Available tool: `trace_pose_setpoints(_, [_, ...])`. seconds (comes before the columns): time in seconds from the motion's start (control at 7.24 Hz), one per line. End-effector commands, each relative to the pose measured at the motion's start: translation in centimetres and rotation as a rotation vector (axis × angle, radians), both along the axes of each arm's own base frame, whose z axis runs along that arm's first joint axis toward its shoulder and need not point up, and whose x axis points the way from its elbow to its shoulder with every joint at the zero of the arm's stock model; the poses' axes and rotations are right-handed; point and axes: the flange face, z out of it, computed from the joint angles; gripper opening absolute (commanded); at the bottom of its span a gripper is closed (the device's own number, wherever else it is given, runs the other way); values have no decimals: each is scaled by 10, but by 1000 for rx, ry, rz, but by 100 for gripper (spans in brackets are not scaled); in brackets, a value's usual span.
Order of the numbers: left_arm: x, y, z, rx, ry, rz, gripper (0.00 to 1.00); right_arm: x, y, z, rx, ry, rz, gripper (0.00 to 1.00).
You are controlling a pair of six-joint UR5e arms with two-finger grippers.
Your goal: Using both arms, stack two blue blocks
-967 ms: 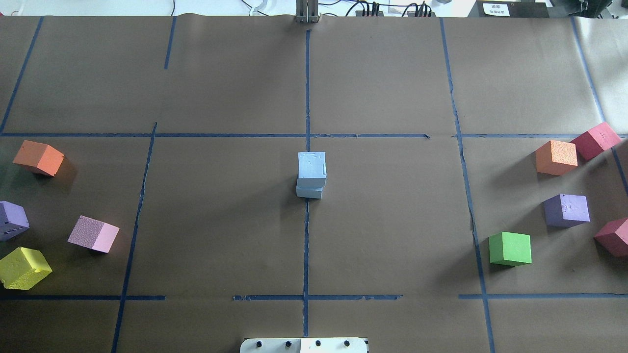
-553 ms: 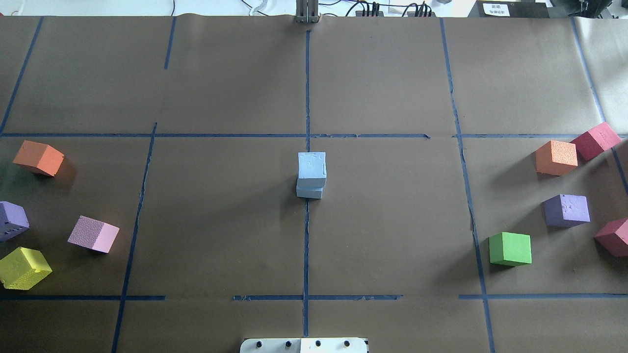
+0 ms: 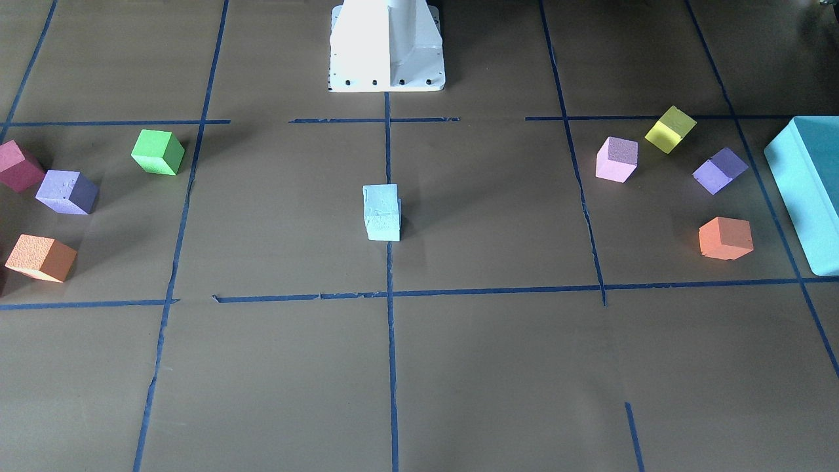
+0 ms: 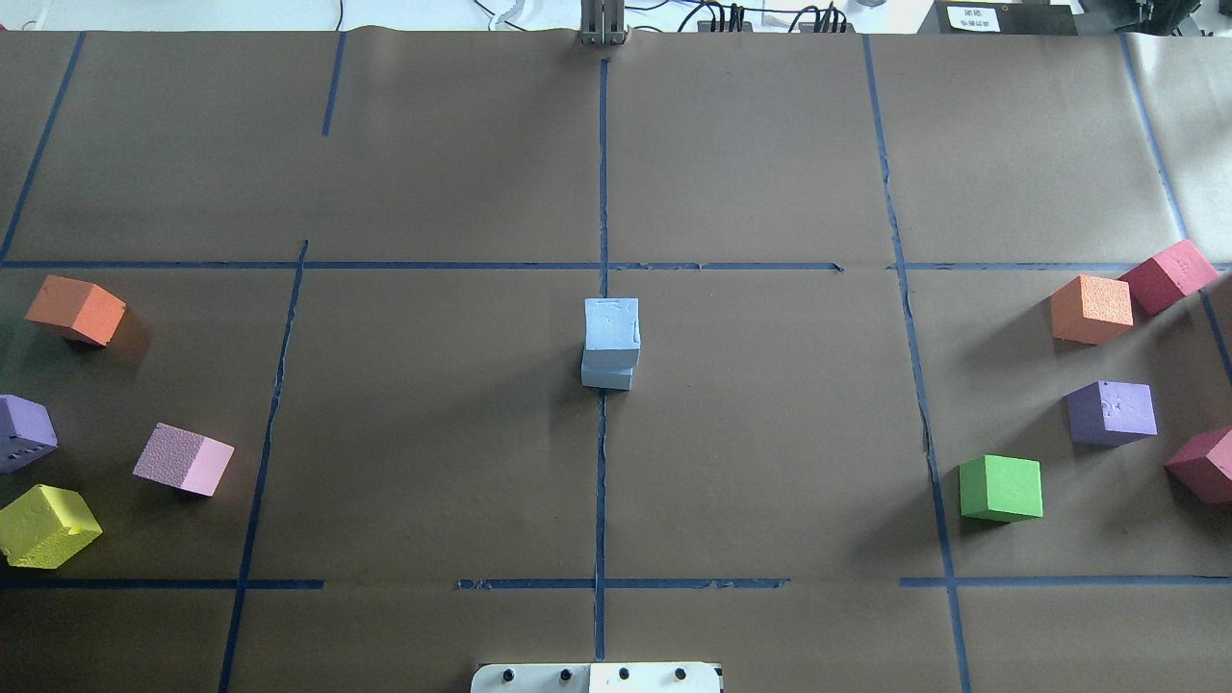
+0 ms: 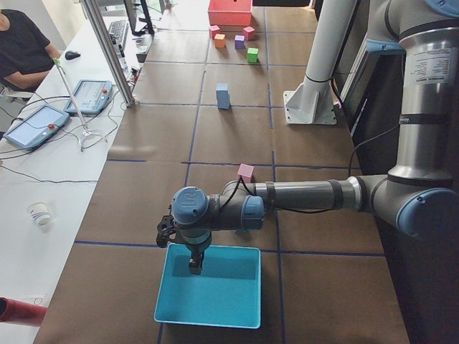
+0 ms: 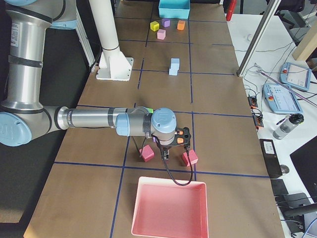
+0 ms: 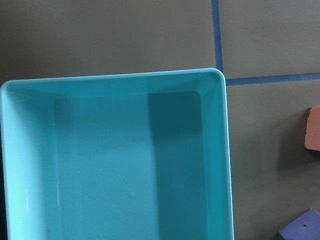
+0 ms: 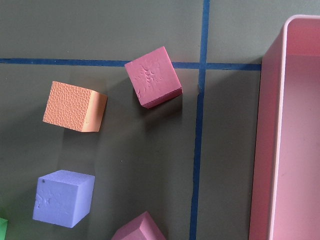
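The two pale blue blocks stand stacked at the table's centre on the blue tape line: the upper block point(image 4: 611, 322) sits on the lower block point(image 4: 607, 377), slightly offset. The stack also shows in the front view point(image 3: 381, 211) and both side views point(image 5: 223, 95) point(image 6: 174, 66). My left gripper point(image 5: 195, 266) hangs over the teal tray point(image 5: 209, 287), far from the stack. My right gripper point(image 6: 171, 151) hangs between two crimson cubes near the pink tray point(image 6: 168, 208). I cannot tell whether either gripper is open or shut. Neither touches the stack.
On my left lie orange point(image 4: 75, 310), purple point(image 4: 24, 432), pink point(image 4: 183, 459) and yellow point(image 4: 46, 526) cubes. On my right lie orange point(image 4: 1091, 309), crimson point(image 4: 1168, 275), purple point(image 4: 1112, 413), green point(image 4: 1001, 488) and another crimson point(image 4: 1203, 465) cube. The white base pedestal point(image 3: 387, 46) stands at the robot side.
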Motion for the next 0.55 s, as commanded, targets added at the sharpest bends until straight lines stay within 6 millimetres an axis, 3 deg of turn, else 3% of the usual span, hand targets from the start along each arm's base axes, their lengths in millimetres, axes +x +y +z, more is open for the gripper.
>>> trace_pose_setpoints(0.0, [0, 0, 0, 4, -2, 1, 100, 3, -1, 3, 0, 42, 3, 100])
trace_pose_setpoints(0.41, [0, 0, -2, 7, -2, 1, 100, 6, 0, 9, -10, 82, 6, 100])
